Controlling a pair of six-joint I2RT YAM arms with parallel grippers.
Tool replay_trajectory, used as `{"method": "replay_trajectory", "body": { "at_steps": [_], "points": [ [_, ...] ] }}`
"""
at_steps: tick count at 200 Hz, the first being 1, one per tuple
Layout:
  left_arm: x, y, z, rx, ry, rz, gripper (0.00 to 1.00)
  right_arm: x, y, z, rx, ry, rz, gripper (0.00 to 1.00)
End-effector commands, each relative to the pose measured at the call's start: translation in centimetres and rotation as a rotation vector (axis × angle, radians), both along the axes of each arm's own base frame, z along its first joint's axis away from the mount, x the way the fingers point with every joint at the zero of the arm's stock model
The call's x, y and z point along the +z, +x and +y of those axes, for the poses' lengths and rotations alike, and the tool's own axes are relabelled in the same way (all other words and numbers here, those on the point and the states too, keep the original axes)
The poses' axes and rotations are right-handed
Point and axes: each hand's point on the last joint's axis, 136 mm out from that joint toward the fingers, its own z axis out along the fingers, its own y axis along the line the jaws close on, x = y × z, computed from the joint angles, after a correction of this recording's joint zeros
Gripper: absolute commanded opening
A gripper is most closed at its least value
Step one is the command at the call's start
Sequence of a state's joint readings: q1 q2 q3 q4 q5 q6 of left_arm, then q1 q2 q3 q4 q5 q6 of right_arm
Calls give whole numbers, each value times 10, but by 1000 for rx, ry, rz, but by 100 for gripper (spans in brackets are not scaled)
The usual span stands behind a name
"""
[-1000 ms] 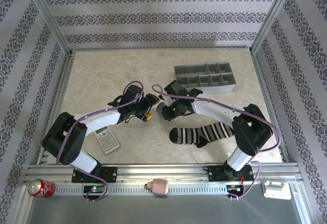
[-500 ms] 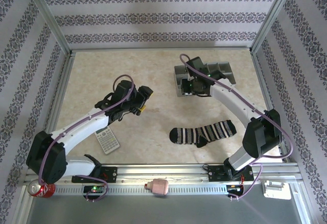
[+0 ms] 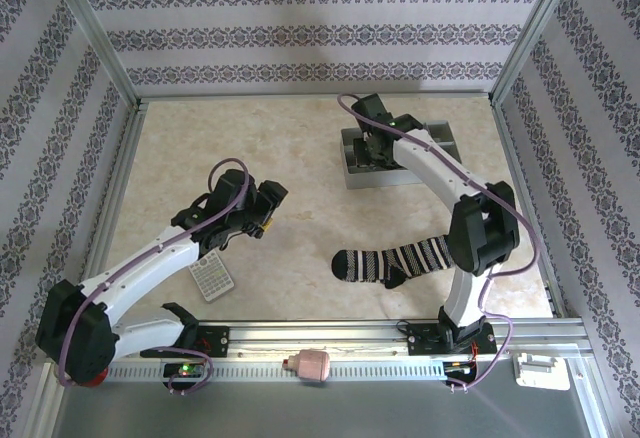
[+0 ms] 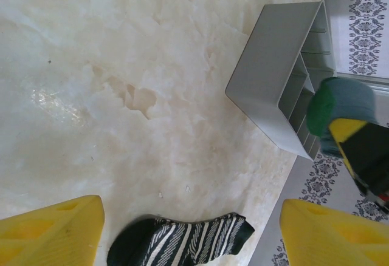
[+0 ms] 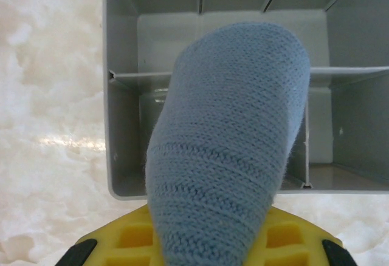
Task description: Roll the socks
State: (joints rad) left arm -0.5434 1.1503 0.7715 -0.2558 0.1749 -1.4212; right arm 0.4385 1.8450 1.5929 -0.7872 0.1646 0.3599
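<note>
1. Nearest the arm bases, the grey calculator (image 3: 212, 278) lay on the marble-patterned table (image 3: 190, 148), partly covered from above by the left arm.
2. A little further in, on the right side, the black-and-white striped sock (image 3: 390, 261) lay flat and unrolled, its dark toe pointing left and its cuff end running under the right arm's elbow. Nothing touched it.
3. Beyond the calculator, the left gripper (image 3: 268, 214) hung over bare table near the middle. In its wrist view we saw its yellow fingers (image 4: 58, 229) spread wide apart with nothing between them, the striped sock lying on the table beyond them.
4. Farthest back, the right gripper (image 3: 378, 148) was reached out over the left end of the grey divided organizer tray (image 4: 267, 78). Its jaws were pinched on the blue-grey sock (image 5: 228, 144), bundled into a thick roll that stuck out past the yellow fingers (image 5: 130, 242) and over the end compartments. The left wrist view showed the roll's green toe end. We could not tell whether the roll touched the tray.
</note>
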Motion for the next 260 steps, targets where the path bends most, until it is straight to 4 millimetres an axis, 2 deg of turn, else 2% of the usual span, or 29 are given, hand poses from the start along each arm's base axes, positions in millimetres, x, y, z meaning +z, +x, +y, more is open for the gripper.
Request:
{"method": "replay_trajectory", "body": {
  "at_steps": [1,56,91,215,260],
  "points": [
    [-9,-9,10,20,32,29,75,3,3,10,42,21,20,0],
    [-10,-12,14,34,32,33,75,-21,1,31,43,107,175,0],
    [-9,-13,14,41,28,35,74,-33,-2,29,-43,148,297,0],
    [-13,-14,16,55,30,45,73,-29,-6,29,-240,383,445,0],
    [-14,-13,15,54,28,45,73,-41,4,27,-292,437,495,0]
  ]
}}
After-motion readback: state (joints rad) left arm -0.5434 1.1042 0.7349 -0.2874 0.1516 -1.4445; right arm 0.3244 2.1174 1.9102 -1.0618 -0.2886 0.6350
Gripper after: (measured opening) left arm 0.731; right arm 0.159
